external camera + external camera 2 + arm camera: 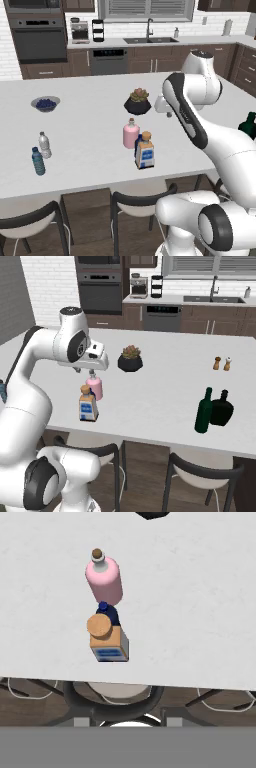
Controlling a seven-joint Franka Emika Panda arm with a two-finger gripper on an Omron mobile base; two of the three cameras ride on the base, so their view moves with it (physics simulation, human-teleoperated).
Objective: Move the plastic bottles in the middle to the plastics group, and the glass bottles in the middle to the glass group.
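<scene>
The white worktop [85, 145] spreads wide across both base views, with dark-framed stools tucked under its near edge. The robot's white arm [192, 120] bends over the worktop's near side, and its claw [79, 370] hangs above the middle cluster of bottles, touching none of them; the fingers are too small and hidden to tell how far apart they stand, and nothing shows between them. On the right end of the worktop stands the tall dark green bottle [203, 411], upright, with a squat black bottle [221, 408] just beside it. Further back sit a dark pot with a succulent [138, 102] and, to the left, a bowl of blueberries [45, 104]. In the middle, near the front edge, three bottles stand close together: the squat pale-pink bottle [104, 579] with its narrow neck, upright; the square clear bottle [107, 642] with blue-white label and tan cork top, nearest the edge; and the small navy-blue bottle [107, 614] squeezed between those two, largely hidden behind the square one in the base views. On the left end of the worktop stand the two slim water bottles, near each other: the clear water bottle [44, 145] with a white cap and the teal-blue water bottle [38, 161]. Smallest of all, a pair of salt and pepper shakers [222, 363] stands behind the green bottle.
</scene>
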